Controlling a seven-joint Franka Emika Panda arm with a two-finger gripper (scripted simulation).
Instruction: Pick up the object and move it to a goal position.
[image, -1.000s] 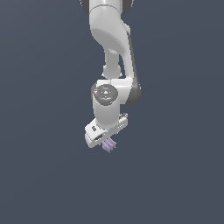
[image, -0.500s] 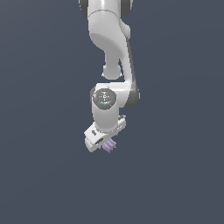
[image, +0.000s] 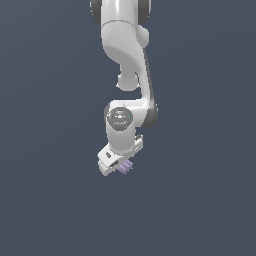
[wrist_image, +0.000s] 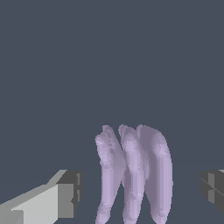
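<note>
The white arm (image: 125, 75) reaches down and its gripper (image: 121, 167) hangs low over the plain dark tabletop (image: 200, 200). The small purple piece (image: 125, 167) with three ridged fins sits right at the tip of the gripper, just under the white hand.

In the wrist view the piece (wrist_image: 133, 175) stands between the two fingers (wrist_image: 68, 194). The fingers are wide, with a clear gap on each side of the piece, so nothing is held yet. The piece is not exactly in the middle; it looks a little closer to one finger than to the other.

I think the step now is to close on the piece. To do it well, the hand should be centred first, so both pads meet the outer fins together and the piece does not slide or turn. The closing should be slow, because the fins are curved and narrow. No goal mark is visible in either view, so I cannot tell where it must go.
</note>
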